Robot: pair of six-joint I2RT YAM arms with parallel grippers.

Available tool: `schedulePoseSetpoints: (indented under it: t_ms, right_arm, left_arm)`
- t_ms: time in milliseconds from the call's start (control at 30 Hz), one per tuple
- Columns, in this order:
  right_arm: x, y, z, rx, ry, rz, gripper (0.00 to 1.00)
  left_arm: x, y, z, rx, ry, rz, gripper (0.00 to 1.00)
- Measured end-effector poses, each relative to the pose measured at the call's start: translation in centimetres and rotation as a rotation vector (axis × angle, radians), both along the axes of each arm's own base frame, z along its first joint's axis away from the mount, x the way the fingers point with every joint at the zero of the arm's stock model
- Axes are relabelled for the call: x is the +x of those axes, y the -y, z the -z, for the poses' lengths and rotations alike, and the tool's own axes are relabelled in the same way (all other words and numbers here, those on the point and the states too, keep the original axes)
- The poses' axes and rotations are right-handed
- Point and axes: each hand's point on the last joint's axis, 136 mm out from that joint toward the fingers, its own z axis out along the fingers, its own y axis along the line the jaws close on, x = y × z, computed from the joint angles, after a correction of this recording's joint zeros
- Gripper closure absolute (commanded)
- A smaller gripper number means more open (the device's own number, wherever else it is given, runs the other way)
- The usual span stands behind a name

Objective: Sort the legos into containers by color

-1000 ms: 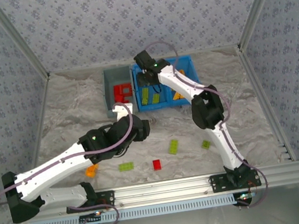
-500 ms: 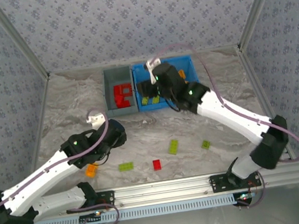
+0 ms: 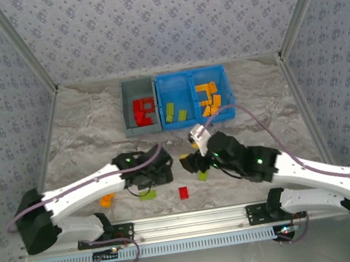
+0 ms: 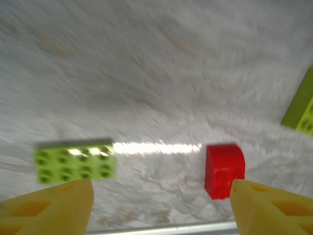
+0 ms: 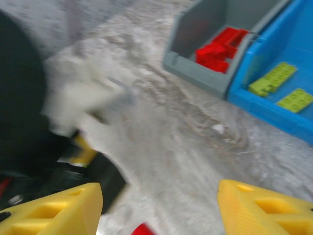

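Note:
My left gripper [image 3: 161, 177] hangs open over the near table, nothing between its yellow fingers [image 4: 49, 208]. Below it lie a lime green lego [image 4: 74, 160] to the left and a red lego [image 4: 224, 170] to the right, the same red lego [image 3: 184, 193] seen from above. My right gripper [image 3: 187, 164] is open and empty just right of the left one, above another green lego [image 3: 202, 175]. An orange lego [image 3: 107, 200] lies near the left arm. The grey container [image 3: 140, 115] holds red legos [image 5: 217, 49]. The blue containers [image 3: 191, 76] hold green legos [image 3: 176, 112] and orange legos [image 3: 206, 98].
The metal front rail [image 3: 194, 219] runs just below the loose legos. Both grippers sit close together at the table's near middle. Patterned walls enclose the back and sides. The left arm [image 5: 44, 122] appears as a blur in the right wrist view.
The right gripper left the blue container and swung up and over to the near middle of the table. The left gripper moved down and nearer, over the green and red legos.

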Motion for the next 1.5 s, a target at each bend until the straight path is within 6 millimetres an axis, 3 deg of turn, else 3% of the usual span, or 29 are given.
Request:
schedulePoseSetpoints:
  t_ms: [100, 300, 533, 667, 800, 1000, 1100, 1200, 1333, 1400, 1500]
  right_arm:
    - [-2.8, 1.8, -2.2, 0.086, -0.005, -0.065, 0.33]
    - [-5.8, 5.9, -4.8, 0.18, -0.016, -0.091, 0.32]
    - [-6.0, 7.5, -3.9, 0.128, -0.048, -0.058, 0.32]
    - [-5.8, 7.8, -3.4, 0.108, -0.053, -0.039, 0.33]
    - [-5.7, 8.0, -3.3, 0.101, -0.05, -0.026, 0.32]
    - [-5.6, 8.0, -3.3, 0.1, -0.048, -0.023, 0.33]
    - [-5.5, 7.8, -3.3, 0.094, -0.044, -0.028, 0.33]
    - [-5.2, 6.3, -3.4, 0.077, -0.029, -0.053, 0.33]
    - [-3.6, 1.7, -3.3, 0.048, 0.002, -0.095, 0.33]
    - [-2.4, -0.6, -2.7, 0.032, 0.025, -0.096, 0.33]
    - [-0.2, -3.5, -1.0, -0.016, 0.068, -0.062, 0.33]
  left_arm:
    - [-1.8, 2.2, 2.5, 0.046, -0.103, 0.048, 0.22]
    - [-2.7, 6.0, 4.4, 0.056, -0.189, 0.092, 0.22]
    - [-3.3, 7.1, 6.5, 0.07, -0.257, 0.106, 0.31]
    - [-3.8, 7.0, 7.5, 0.089, -0.287, 0.117, 0.46]
    - [-3.8, 6.8, 7.5, 0.102, -0.291, 0.117, 0.62]
    - [-2.8, 7.4, 6.6, 0.089, -0.241, 0.119, 0.67]
    - [-0.5, 6.5, 4.5, 0.066, -0.191, 0.09, 0.67]
    - [4.4, 4.1, 0.5, 0.0, -0.107, -0.006, 0.67]
    - [12.6, -0.4, -6.1, -0.09, 0.068, -0.146, 0.65]
    - [15.8, -2.3, -8.6, -0.1, 0.144, -0.178, 0.65]
    - [19.9, -3.9, -10.7, -0.085, 0.221, -0.189, 0.65]
